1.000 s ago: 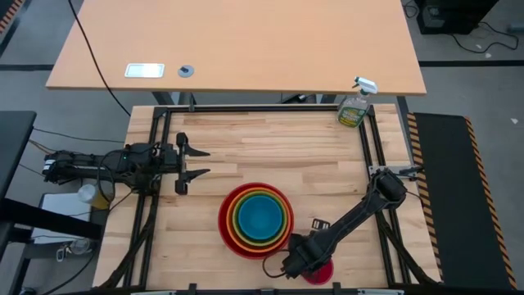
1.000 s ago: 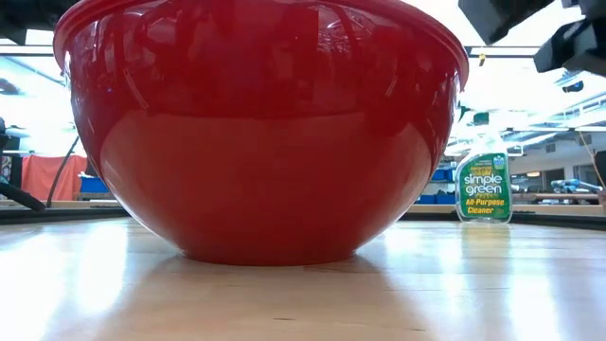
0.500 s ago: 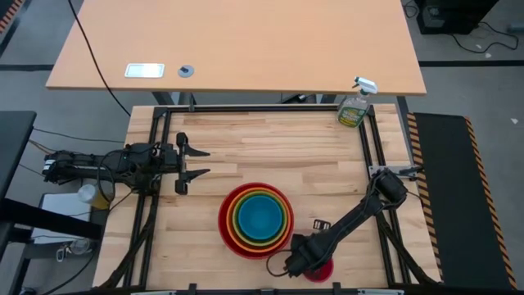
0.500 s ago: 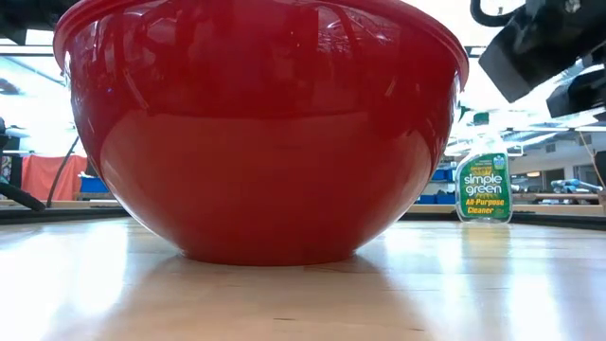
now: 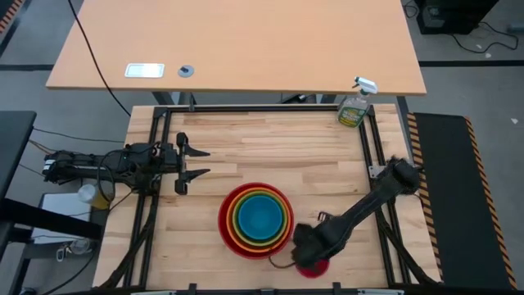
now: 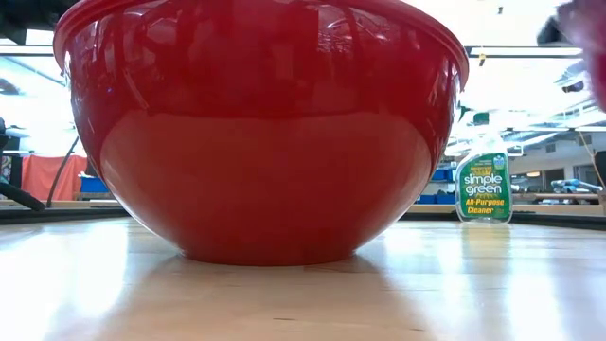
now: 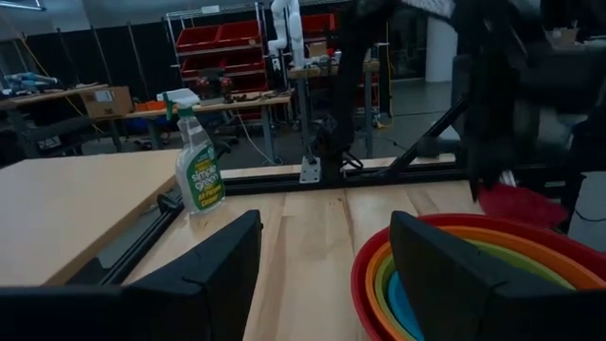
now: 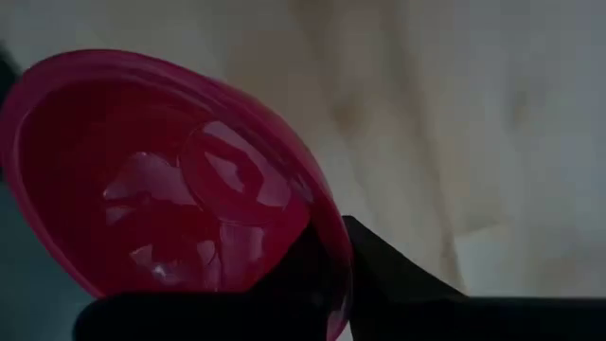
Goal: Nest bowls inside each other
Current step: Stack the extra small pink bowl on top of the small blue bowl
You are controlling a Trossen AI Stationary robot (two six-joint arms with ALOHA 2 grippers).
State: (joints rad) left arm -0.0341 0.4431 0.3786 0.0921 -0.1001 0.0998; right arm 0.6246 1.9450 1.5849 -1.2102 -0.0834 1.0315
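Observation:
Four bowls sit nested near the table's front middle: red (image 5: 224, 223) outermost, then orange (image 5: 232, 215), lime green (image 5: 239, 206) and blue (image 5: 260, 218). The red bowl (image 6: 260, 133) rests on its base and fills the low view. To their right, at the front edge, my right gripper (image 5: 305, 250) points down, shut on the small magenta-pink bowl (image 5: 315, 267), which also shows in the right wrist view (image 8: 161, 189) and beyond the stack in the left wrist view (image 7: 519, 203). My left gripper (image 5: 203, 161) hovers open at the table's left, pointing level toward the right. My right gripper pinches the magenta-pink bowl's rim (image 8: 333, 248), one finger (image 8: 294, 270) inside the bowl and the other (image 8: 388, 270) outside. The fingers come from above, pointing down. The bowl hangs tilted from that one spot on its rim, lifted off the table.
A green spray bottle (image 5: 354, 107) stands at the table's far right corner and shows in the low view (image 6: 484, 186). Black frame rails (image 5: 372, 147) run along the table's sides. A second desk (image 5: 237, 41) lies beyond the far edge. Bare wood lies between the stack and the far edge.
My right gripper has risen from the front edge and shifted slightly toward the stack. The magenta-pink bowl has come up with it, off the table and tipped.

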